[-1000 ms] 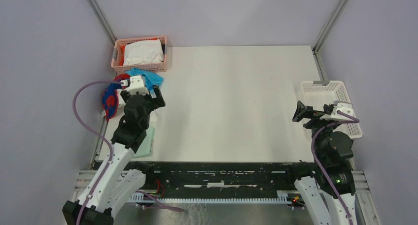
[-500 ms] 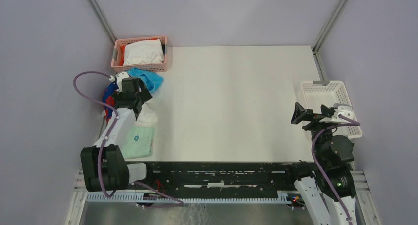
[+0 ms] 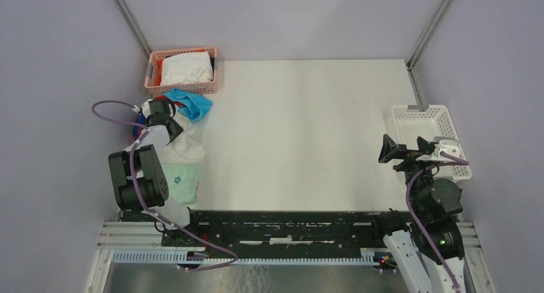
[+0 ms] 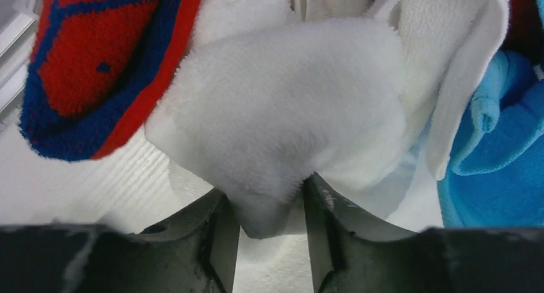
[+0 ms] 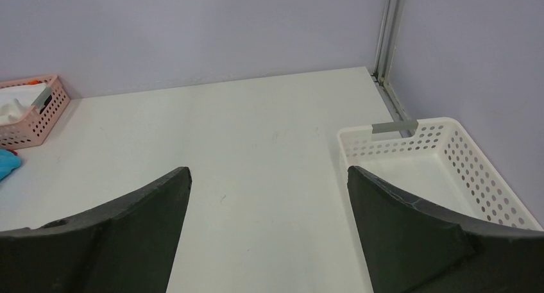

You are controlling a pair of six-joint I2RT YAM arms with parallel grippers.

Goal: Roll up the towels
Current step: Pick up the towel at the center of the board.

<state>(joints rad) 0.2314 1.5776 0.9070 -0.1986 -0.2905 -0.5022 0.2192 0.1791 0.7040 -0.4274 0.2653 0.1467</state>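
**A:** From above, why is the left arm doubled back on itself?

**B:** It puts the left gripper (image 3: pixel 168 126) down on the pile at the left edge of the table (image 3: pixel 301 133). The white towel (image 3: pixel 184 147) lies right under its tips. The blue towel (image 3: pixel 192 104) sits farther back by the pink basket (image 3: pixel 185 86), and the mint cloth (image 3: pixel 182 181) lies nearer the bases. I'd judge the aim is to single out one towel so it can be spread and rolled.

**A:** And the right gripper (image 3: pixel 401 150)?

**B:** It hangs beside the white basket (image 3: pixel 423 127), well apart from the towels. It looks parked out of the way, I'd say.

**A:** What does the left wrist view show?

**B:** A rounded fold of the white towel sits between the fingers (image 4: pixel 218 235) and touches both. The jaws are partway in and pinch it, though I can't tell how firmly. The red towel (image 4: pixel 77 62) lies to one side and the blue towel to the other, both against the white.

**A:** And the right wrist view?

**B:** The jaws are spread wide with nothing between them. Beyond them there is bare table and the white basket, with the pink basket and a bit of the blue towel at the left edge.
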